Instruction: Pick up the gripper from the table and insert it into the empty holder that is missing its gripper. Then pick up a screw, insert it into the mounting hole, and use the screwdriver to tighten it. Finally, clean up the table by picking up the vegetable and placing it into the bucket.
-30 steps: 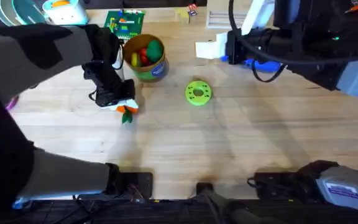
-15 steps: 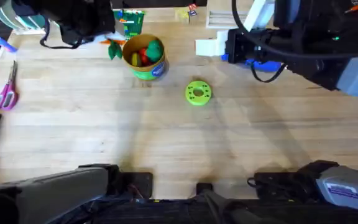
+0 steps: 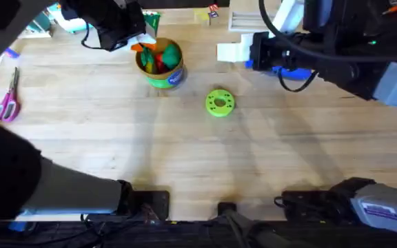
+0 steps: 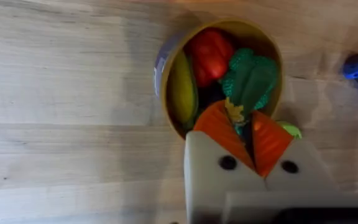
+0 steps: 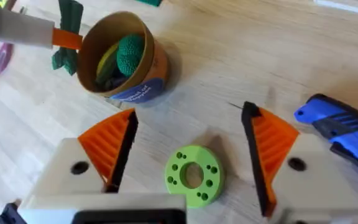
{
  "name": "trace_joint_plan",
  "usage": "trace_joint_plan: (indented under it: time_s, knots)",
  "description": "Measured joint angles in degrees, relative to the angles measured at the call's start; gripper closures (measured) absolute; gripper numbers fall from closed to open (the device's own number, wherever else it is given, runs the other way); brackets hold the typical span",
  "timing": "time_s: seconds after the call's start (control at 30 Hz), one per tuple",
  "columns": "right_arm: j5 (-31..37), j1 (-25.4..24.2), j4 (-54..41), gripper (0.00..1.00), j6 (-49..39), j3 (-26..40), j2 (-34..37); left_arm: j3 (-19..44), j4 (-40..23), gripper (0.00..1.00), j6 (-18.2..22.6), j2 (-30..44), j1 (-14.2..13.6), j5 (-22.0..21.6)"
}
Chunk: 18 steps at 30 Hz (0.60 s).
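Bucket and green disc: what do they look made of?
Bucket: probably thin metal or card, a printed glossy label around its wall. Green disc: likely matte plastic, one even colour with neat round holes. Table: pale wood, plank seams and grain visible.

table: light wood | on it: bucket, green disc, scissors, screwdriver

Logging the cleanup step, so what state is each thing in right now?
left gripper: shut on the vegetable.
vegetable: held at the bucket's rim, not released.
bucket: upright, toy produce inside.
green disc: flat on the table.
right gripper: open, above the green disc.
screwdriver: lying on the table.
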Motion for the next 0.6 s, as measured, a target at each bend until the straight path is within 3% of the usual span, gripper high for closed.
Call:
trace_joint_plan:
  time_s: [0.03, 0.17, 0.2, 0.33, 0.4, 0.6]
  knots:
    - [0.0, 0.0, -0.2, 0.010, 0.0, 0.0, 0.0, 0.0, 0.4, 0.973, 0.0, 0.8, 0.0, 0.1]
    - [0.0, 0.0, -0.6, 0.010, 0.0, 0.0, 0.0, 0.0, 0.8, 0.772, -0.2, 3.1, 0.0, 0.7]
    - [0.0, 0.0, -0.8, 0.010, 0.0, 0.0, 0.0, 0.0, 0.8, 0.663, -0.3, 3.5, 0.0, 1.0]
    - [0.0, 0.0, -2.1, 0.010, 0.0, 0.0, 0.0, 0.0, 0.8, 0.064, -0.5, 3.7, 0.0, 2.2]
    - [0.0, 0.0, -3.3, 0.009, 0.1, 0.0, 0.0, 0.0, 0.7, 0.013, -0.6, 3.6, 0.0, 2.6]
    - [-0.9, -0.2, -10.7, 0.010, -0.4, 0.3, 0.0, 0.4, -4.0, 0.007, -0.6, 2.8, 0.0, 3.1]
